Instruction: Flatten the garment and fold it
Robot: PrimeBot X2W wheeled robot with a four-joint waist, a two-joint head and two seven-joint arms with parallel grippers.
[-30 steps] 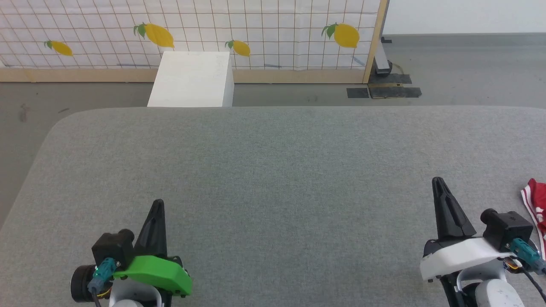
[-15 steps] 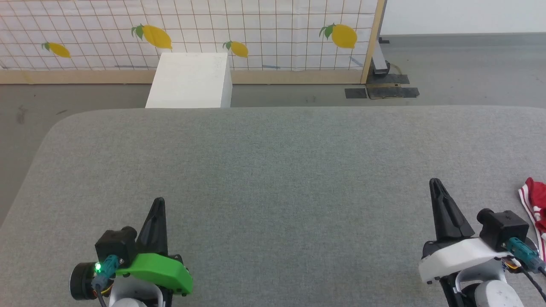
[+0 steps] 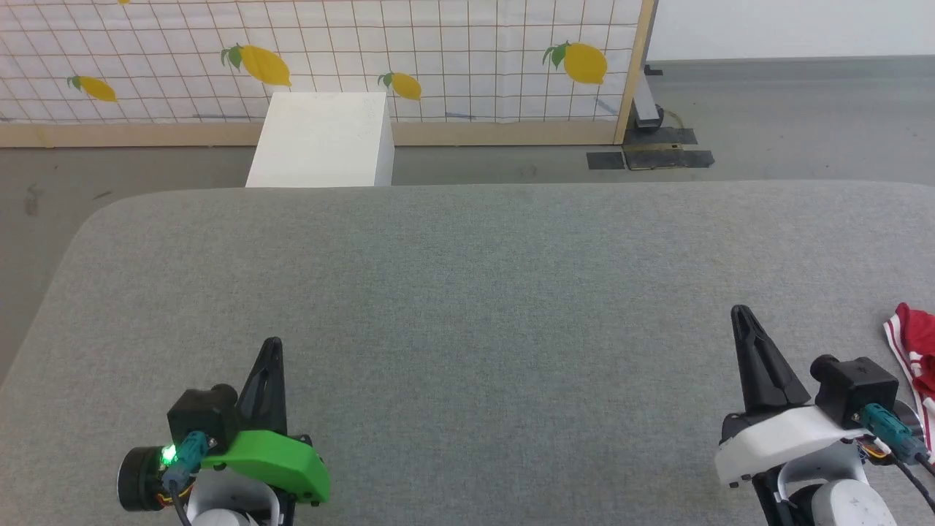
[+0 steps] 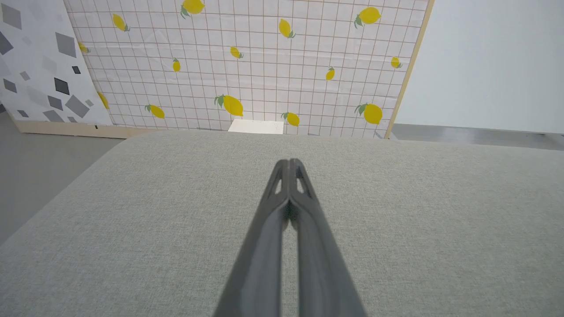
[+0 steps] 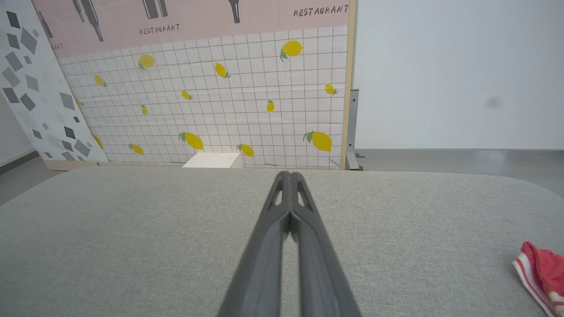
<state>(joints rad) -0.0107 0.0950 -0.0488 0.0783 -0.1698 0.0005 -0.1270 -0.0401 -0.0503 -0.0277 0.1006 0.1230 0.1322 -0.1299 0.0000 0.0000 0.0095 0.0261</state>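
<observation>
Your left gripper [image 3: 272,343], right gripper [image 3: 741,311], both pinched closed, empty; garment [image 3: 913,343], perhaps bunched, near right gripper's right side, on grey cushion [image 3: 467,292]; white block [image 3: 321,139] beyond

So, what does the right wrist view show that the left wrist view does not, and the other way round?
Right wrist view's own: a striped edge of the red garment at the lower right, the pink RESTAURANT poster at the top, and the shut right gripper. Left wrist view's own: the shut left gripper. Shared: the grey table, and beyond it the white box and the lemon-print panel.
</observation>
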